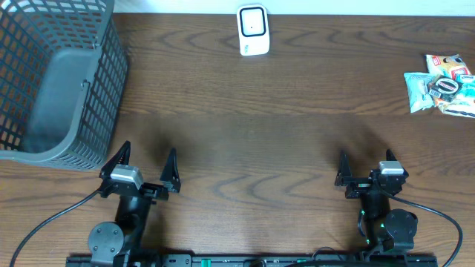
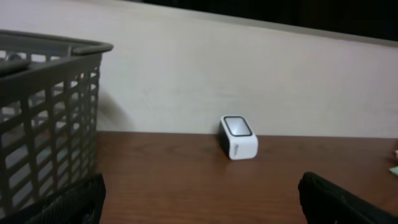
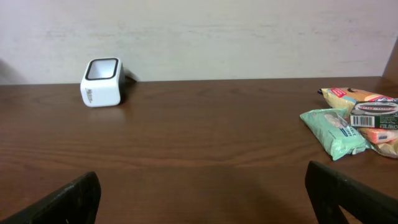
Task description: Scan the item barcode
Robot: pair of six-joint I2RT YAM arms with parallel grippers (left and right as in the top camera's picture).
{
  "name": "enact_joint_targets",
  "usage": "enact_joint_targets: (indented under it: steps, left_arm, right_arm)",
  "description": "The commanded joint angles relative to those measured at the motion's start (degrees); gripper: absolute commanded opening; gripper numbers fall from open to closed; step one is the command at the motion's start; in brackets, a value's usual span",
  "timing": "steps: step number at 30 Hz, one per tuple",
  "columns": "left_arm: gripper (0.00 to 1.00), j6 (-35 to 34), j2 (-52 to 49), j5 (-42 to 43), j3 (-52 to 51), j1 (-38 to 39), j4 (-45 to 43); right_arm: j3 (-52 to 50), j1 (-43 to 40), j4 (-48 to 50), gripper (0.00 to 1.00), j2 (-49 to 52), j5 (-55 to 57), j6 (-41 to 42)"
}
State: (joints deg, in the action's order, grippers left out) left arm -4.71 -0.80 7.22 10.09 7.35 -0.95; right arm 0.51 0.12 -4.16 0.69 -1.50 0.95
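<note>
A white barcode scanner point(image 1: 252, 30) with a dark window stands at the table's far edge, also seen in the left wrist view point(image 2: 238, 137) and the right wrist view point(image 3: 102, 81). Snack packets point(image 1: 439, 84) lie piled at the far right; a mint-green packet point(image 3: 333, 131) and one with a barcode label point(image 3: 370, 120) show in the right wrist view. My left gripper point(image 1: 144, 167) sits at the near left, open and empty. My right gripper point(image 1: 365, 167) sits at the near right, open and empty. Both are far from the packets and the scanner.
A grey plastic mesh basket point(image 1: 56, 81) stands at the far left, close by at the left side of the left wrist view point(image 2: 43, 118). Brown wooden tabletop point(image 1: 252, 141) lies between the arms and the scanner. A pale wall rises behind.
</note>
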Motion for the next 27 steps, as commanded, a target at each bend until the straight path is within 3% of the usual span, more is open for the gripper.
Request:
enact_joint_targets:
  steps: [1,15,22,27]
  left_arm:
    - [0.98,-0.5,0.7,-2.1,-2.2,0.1,-2.9]
    - [0.98,-0.5,0.7,-5.4,-9.9,0.1,-12.6]
    - [0.98,-0.5,0.7,-5.4,-9.9,0.1,-10.4]
    - [0.98,0.7,0.7,-5.3,-9.9,0.1,-1.8]
  right_arm:
    - [-0.2,-0.2,-0.1,0.99,-0.3,0.3,-0.6]
    - [-0.2,-0.2,-0.1,0.99,-0.3,0.3,-0.6]
    - [-0.2,-0.2,-0.1,0.99,-0.3,0.3,-0.6]
    - [-0.2,-0.2,-0.1,0.99,-0.3,0.3,-0.6]
